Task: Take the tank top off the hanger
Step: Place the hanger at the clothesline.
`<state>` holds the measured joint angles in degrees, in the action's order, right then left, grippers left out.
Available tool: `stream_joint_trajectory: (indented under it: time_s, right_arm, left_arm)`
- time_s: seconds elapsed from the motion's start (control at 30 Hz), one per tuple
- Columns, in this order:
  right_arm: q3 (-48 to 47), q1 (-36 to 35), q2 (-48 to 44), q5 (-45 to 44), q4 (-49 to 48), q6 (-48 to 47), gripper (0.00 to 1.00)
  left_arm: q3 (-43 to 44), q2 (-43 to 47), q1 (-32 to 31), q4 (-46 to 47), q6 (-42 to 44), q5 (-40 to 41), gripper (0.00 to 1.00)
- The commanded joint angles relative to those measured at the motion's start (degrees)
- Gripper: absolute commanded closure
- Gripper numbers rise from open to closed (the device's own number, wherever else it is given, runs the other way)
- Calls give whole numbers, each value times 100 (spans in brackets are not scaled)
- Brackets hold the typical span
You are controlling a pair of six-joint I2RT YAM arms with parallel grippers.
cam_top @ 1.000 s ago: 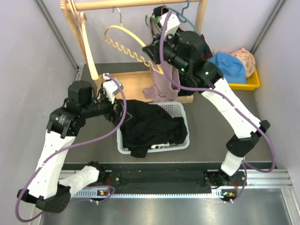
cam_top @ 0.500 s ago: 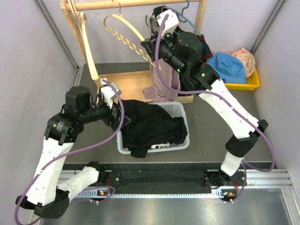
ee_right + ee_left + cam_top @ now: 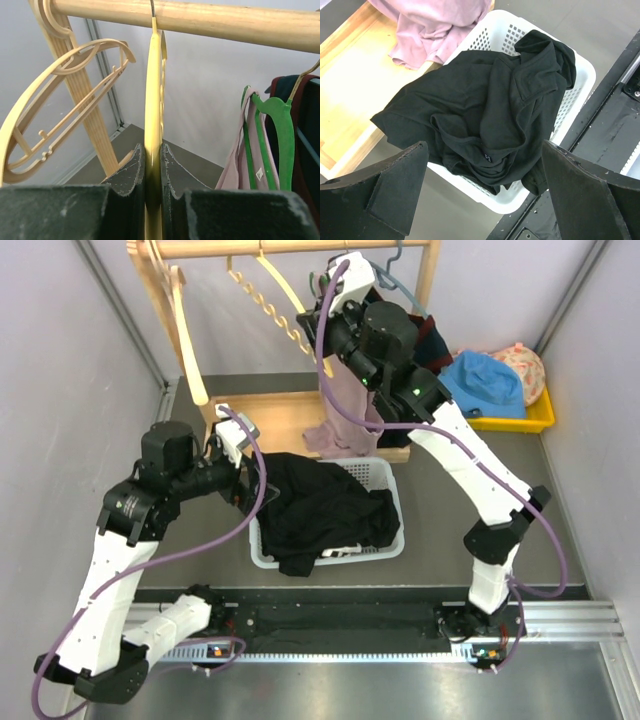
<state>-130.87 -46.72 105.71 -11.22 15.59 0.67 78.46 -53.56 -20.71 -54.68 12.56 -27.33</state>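
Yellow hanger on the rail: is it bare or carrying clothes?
Bare: yellow hanger hooks over the rail, no cloth on it; the right hand pinches it.

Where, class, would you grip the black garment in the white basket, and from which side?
Probably the raised fold near its middle, coming straight down from above: the black garment lies heaped in the open-topped white basket, whose walls block the sides, and the folds stand up enough to pinch.

overhead view; wrist closeups on basket [image 3: 585,75], hanger [image 3: 152,125]
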Motion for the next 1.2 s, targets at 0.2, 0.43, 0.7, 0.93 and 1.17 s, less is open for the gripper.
stream_joint_trajectory:
  time_s: [0.2, 0.43, 0.7, 0.93, 1.17]
  right_arm:
    - [-176, -126, 318, -284, -373, 285, 100]
    - [-141, -329, 415, -407, -329, 373, 100]
    - [-403, -628, 775, -390, -382, 294, 100]
    - [-1002, -786, 1232, -205, -522, 258, 100]
    - [-879, -786, 1277, 751, -637, -31, 100]
  left_arm:
    - [179, -49, -12, 361, 36, 53, 1]
    - [126, 3, -21, 387, 63, 79, 1]
    - [82, 65, -12, 414, 63, 53, 1]
    - [47, 109, -12, 423, 54, 44, 1]
    - [3, 127, -12, 475, 28, 61, 1]
